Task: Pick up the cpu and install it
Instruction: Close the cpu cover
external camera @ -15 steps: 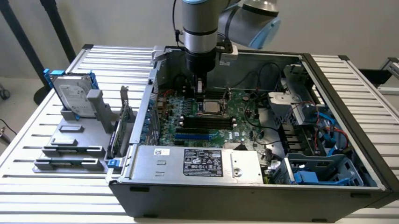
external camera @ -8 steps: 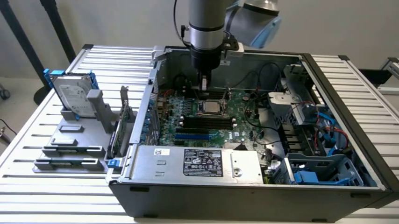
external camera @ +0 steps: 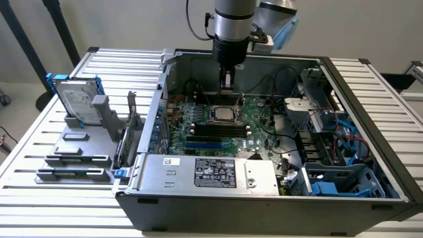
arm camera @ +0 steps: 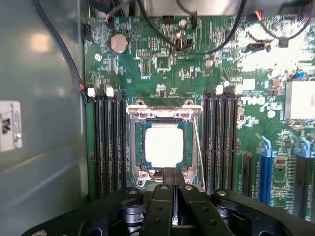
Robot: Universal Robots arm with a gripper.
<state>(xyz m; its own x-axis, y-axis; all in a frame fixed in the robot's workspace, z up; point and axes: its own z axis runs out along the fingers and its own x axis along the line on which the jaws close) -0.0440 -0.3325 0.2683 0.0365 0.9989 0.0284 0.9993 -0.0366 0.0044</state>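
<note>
**Tool poised over a cpu seated in its socket**

The arm (external camera: 233, 20) stands almost straight up and down. Its silver-grey wrist column and black lower section reach into the open computer case (external camera: 264, 210) from above. The tool (external camera: 227, 85) points downward over the far part of the motherboard (external camera: 198, 141), just above and slightly behind the cpu (external camera: 221, 113), with a clear gap between them.

In the wrist view the two matte black fingers (arm camera: 162, 199) lie pressed together along a thin seam, clenched on nothing. Bolted black linkage arms spread out on either side of them.

The cpu is a small flat square with a dull, pale silver lid and a thin darker rim. It lies level inside the square socket (arm camera: 138, 162) on the green board. At one edge of the socket, the side away from the fingertips, sits a bright metal load plate (arm camera: 165, 111). A thin wire lever (arm camera: 197, 142) runs along another side. Long black memory slots (arm camera: 109, 142) flank the socket in two ribbed banks.

A grey sheet-metal power supply (external camera: 211, 173) with a black label fills the case's near corner. Outside the case, at the exterior view's left, a silver hard drive (external camera: 75, 99) in a blue bracket stands upright in a grey holder on the slatted metal tabletop (external camera: 66, 203).
</note>
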